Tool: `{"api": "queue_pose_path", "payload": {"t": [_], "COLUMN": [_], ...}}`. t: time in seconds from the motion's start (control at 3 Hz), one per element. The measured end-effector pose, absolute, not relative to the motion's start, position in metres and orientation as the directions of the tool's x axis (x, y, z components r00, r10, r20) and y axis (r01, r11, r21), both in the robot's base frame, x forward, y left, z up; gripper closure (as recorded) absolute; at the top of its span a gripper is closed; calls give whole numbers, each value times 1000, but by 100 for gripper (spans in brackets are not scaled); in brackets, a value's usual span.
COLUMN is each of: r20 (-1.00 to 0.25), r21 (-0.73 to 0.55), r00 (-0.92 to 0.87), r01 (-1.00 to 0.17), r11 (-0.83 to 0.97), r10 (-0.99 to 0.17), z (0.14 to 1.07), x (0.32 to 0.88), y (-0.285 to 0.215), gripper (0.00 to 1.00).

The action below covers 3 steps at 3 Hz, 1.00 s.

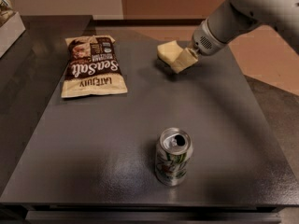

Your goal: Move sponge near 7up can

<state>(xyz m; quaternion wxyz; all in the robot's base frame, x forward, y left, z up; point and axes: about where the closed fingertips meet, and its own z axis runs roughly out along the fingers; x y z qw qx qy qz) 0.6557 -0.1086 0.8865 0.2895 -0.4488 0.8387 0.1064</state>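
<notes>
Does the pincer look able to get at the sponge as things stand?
Likely yes. The pincer is right against the sponge near the table's far edge, nothing between them; the bag and the can lie well clear.

Chip bag (93, 68) on table (93, 167)

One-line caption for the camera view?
Gripper at the sponge, far side of table; 7up can upright near front.

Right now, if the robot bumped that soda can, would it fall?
Maybe: the 7up can stands upright, taller than wide, so it could tip. Its top looks opened, so it may be light. On its side it would likely roll. The gripper is far off, by the sponge.
</notes>
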Motion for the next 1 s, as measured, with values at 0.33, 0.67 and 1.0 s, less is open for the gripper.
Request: {"api": "queue_pose_path", "payload": {"t": [0.33, 0.67, 1.0], "r20": [-585, -565, -530], "r21": [-99, -85, -54], "r00": [-404, -405, -403], "r01": [-825, -838, -862], "r11": [556, 539, 504], "r10": [-703, -719, -746], "z": [906, 907, 894], "x": [622, 585, 546], "y": [-126, -141, -152], "gripper": [100, 100, 100]}}
